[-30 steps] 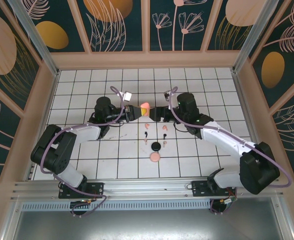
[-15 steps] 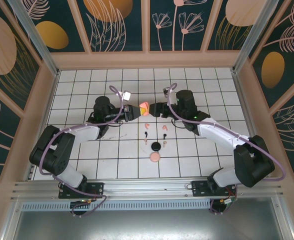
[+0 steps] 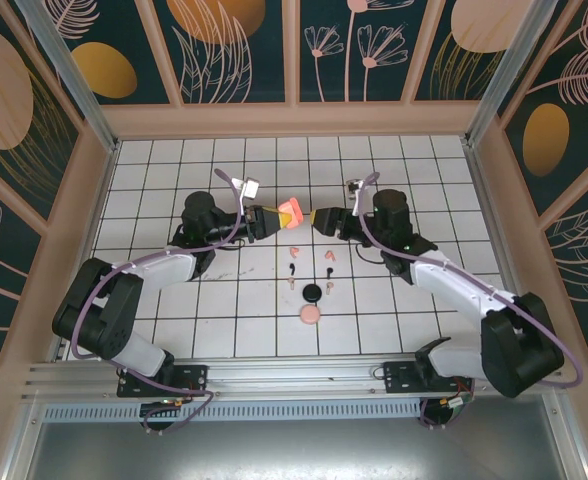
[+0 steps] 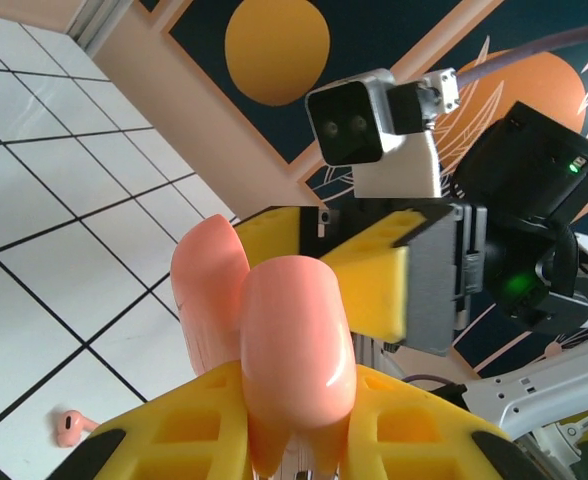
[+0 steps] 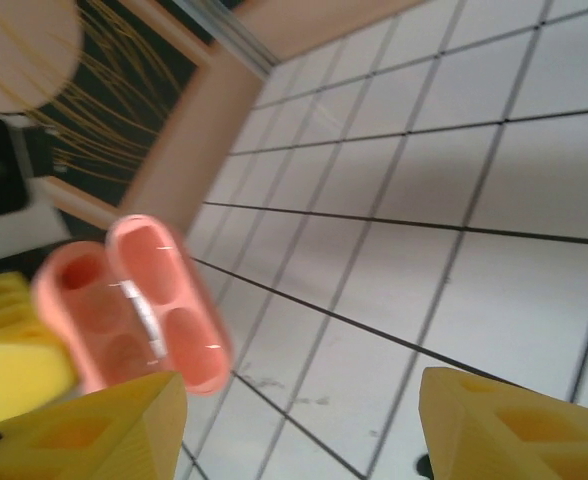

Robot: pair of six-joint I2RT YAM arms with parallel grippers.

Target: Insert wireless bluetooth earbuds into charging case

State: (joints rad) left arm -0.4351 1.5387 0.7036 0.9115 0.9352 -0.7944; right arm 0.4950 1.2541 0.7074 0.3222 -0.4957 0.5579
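Note:
My left gripper (image 3: 279,212) is shut on a pink charging case (image 3: 293,211), held above the floor with its lid open. In the left wrist view the case body (image 4: 296,340) sits between my yellow fingers (image 4: 174,425) and the lid (image 4: 207,285) stands behind it. My right gripper (image 3: 321,218) hangs just right of the case, apart from it, open and empty. Its wrist view shows the open case (image 5: 134,300) with two hollow wells beyond my fingertips (image 5: 94,425). Several earbuds lie on the tiles below: two pink ones (image 3: 294,250), two black ones (image 3: 290,268) and two peach ones (image 3: 292,284).
A black round case (image 3: 312,292) and a peach round case (image 3: 310,315) lie on the white tiled floor (image 3: 174,180) nearer the arm bases. Patterned walls (image 3: 294,60) close the floor on three sides. Two pink buds show below the held case.
My right gripper has drawn back to the right, off the pink case, and its jaws have narrowed somewhat. The left gripper has kept its hold and shifted slightly.

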